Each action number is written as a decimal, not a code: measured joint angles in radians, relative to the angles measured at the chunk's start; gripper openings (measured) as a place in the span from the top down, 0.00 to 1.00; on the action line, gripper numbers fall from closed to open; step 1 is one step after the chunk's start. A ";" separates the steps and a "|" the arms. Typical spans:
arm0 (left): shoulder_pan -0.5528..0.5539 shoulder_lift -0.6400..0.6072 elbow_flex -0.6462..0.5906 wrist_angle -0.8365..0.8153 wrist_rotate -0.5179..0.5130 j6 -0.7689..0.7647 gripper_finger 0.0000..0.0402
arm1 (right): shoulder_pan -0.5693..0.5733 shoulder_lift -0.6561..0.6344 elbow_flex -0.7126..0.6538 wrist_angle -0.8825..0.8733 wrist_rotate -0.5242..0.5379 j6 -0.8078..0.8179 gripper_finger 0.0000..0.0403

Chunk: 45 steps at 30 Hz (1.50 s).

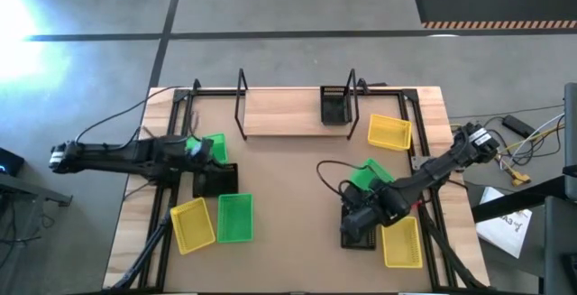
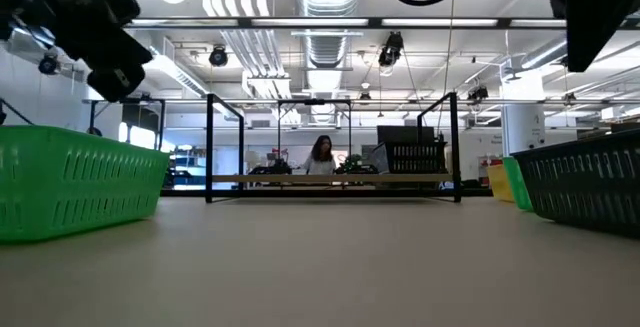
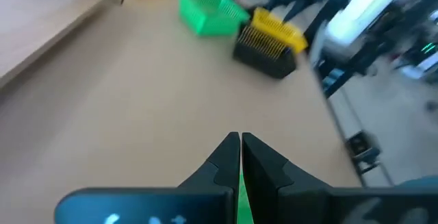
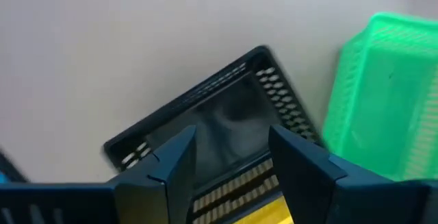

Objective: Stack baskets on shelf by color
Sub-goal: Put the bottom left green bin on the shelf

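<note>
The brown tabletop [image 1: 288, 178] lies under both my arms. My right gripper [image 4: 229, 157], fingers spread, hovers over a black basket [image 4: 212, 125] at the near right, while my left gripper [image 3: 239, 157] is shut and empty above the table. Next I judge I must close on the black one and carry it to the far shelf [image 1: 279, 113], where another black basket [image 1: 336, 107] stands.

The shelf [image 1: 284, 113] lies along the table's [image 1: 288, 200] upper edge in the high view, one basket [image 1: 336, 108] on it toward the right. Other baskets sit lower left [image 1: 235, 217] and lower right [image 1: 401, 242], apparently unstacked.
</note>
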 joint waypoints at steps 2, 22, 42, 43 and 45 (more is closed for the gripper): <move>0.000 0.052 0.025 0.011 -0.006 -0.001 1.00 | -0.005 -0.002 -0.009 -0.007 0.017 -0.047 0.56; -0.476 0.784 0.647 -0.373 -0.030 -0.229 1.00 | -0.003 -0.071 -0.220 0.031 0.190 -0.294 0.56; -0.671 1.173 0.826 -0.428 -0.055 -0.634 0.54 | 0.009 -0.396 -0.537 0.279 0.275 -0.392 0.56; -0.677 1.182 0.829 -0.440 -0.071 -0.630 0.54 | 0.009 -0.411 -0.542 0.279 0.275 -0.377 0.56; -0.686 1.195 0.845 -0.460 -0.102 -0.611 0.57 | 0.009 -0.441 -0.548 0.279 0.274 -0.356 0.56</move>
